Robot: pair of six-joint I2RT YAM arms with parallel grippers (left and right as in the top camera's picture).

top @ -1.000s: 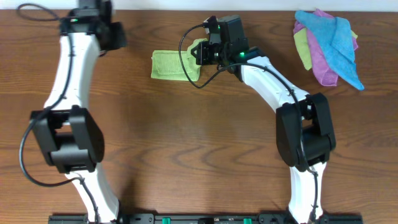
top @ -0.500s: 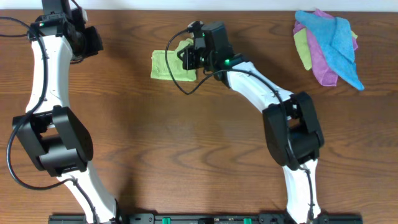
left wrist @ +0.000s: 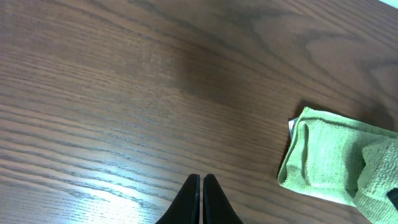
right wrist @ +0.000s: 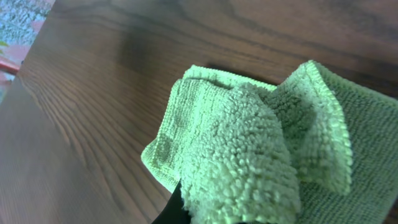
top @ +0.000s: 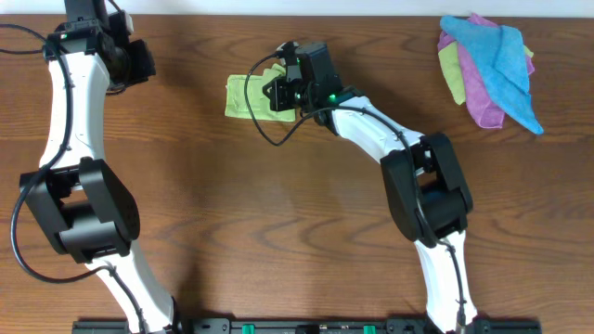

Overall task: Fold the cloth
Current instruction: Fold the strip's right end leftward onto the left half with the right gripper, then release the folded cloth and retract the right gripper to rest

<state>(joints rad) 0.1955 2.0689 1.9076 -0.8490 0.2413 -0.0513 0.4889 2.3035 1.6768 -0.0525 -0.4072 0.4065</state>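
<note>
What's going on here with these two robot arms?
The right gripper has pinched a flap of the lime-green cloth and holds it raised over the rest, mid-fold. The left gripper is shut and empty, off to the side above the table. Other cloths lie heaped at the table's corner.

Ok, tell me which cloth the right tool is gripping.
The lime-green cloth, lying alone left of the others, one edge pinched up in the right tool. The blue cloth and purple cloth sit heaped together at the far right, untouched.
</note>
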